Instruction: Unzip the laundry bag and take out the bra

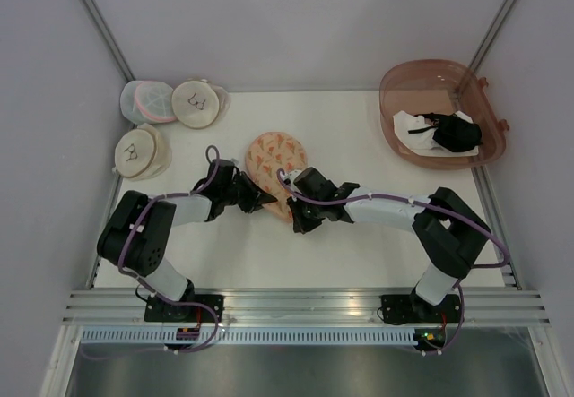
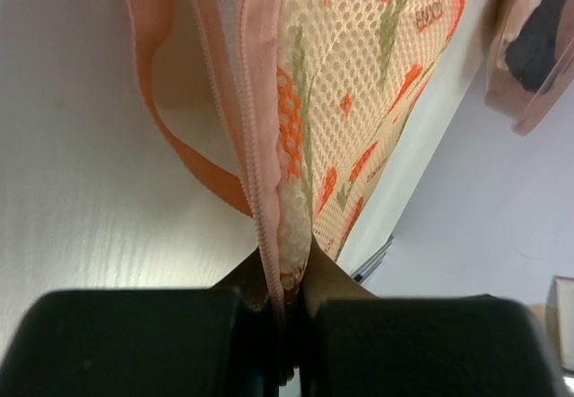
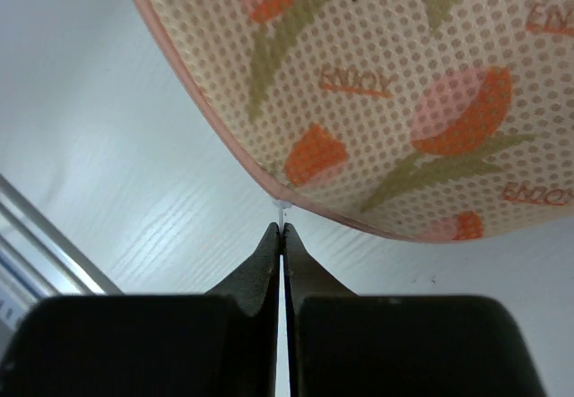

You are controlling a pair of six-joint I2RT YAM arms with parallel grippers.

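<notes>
Left wrist: left end effector (image 2: 285, 280) clamps laundry bag (image 2: 359, 101) at zipper (image 2: 256, 146); right end effector (image 3: 282, 231) pinched shut at bag rim, pull grip unconfirmed. Anchor left; draw along teeth.

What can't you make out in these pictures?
- The bra: in no view; the laundry bag has printed mesh that hides whatever is inside.
- The zip pull: in the left wrist view, the zip vanishes between the closed fingers of the left gripper.
- What the right gripper pinches: in the right wrist view, a white speck at its closed tips is too small to identify.
- The bag's near end: in the top view, both grippers cover it.
</notes>
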